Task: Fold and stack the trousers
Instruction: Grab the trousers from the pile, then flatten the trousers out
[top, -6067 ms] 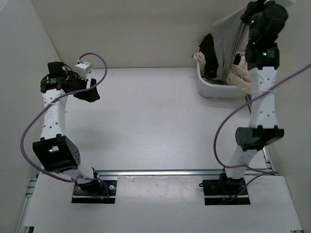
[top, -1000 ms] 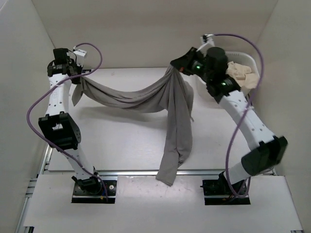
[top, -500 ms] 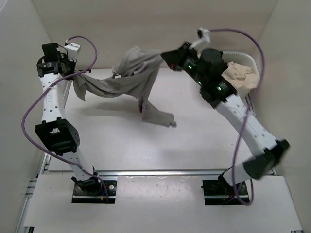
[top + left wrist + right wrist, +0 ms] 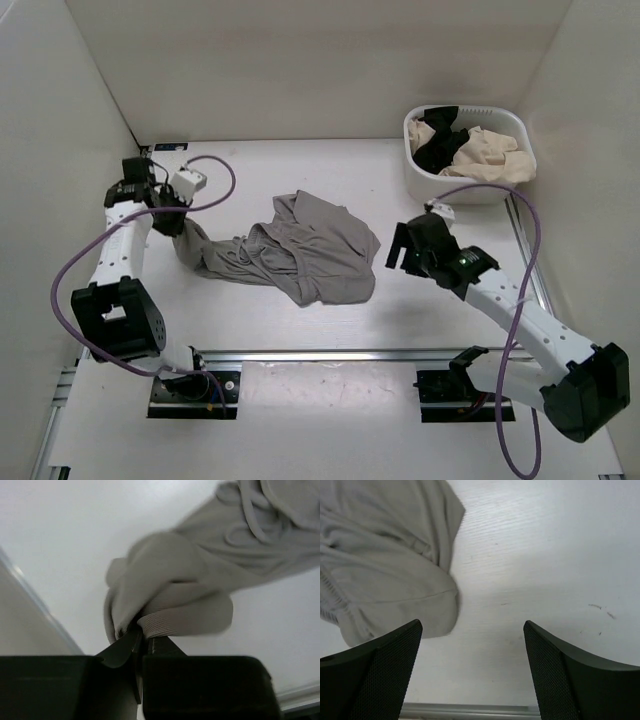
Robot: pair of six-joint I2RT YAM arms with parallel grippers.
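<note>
Left wrist: fingers [image 4: 119, 654] pinch the ribbed cuff [image 4: 175, 622] of soft grey trousers [image 4: 210, 575].

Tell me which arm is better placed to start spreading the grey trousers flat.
Left, probably: the left tool is shut on a ribbed edge of the trousers, while the right tool stands open and empty over bare table beside the heap.

Bright, even light from above nearly washes out the white tabletop [image 4: 300, 170]; only soft shadows hug the trousers [image 4: 320, 250]. The left wrist view is soft, the cloth blurred. The right tool [image 4: 472, 627] shows as dark, unlit shapes.
</note>
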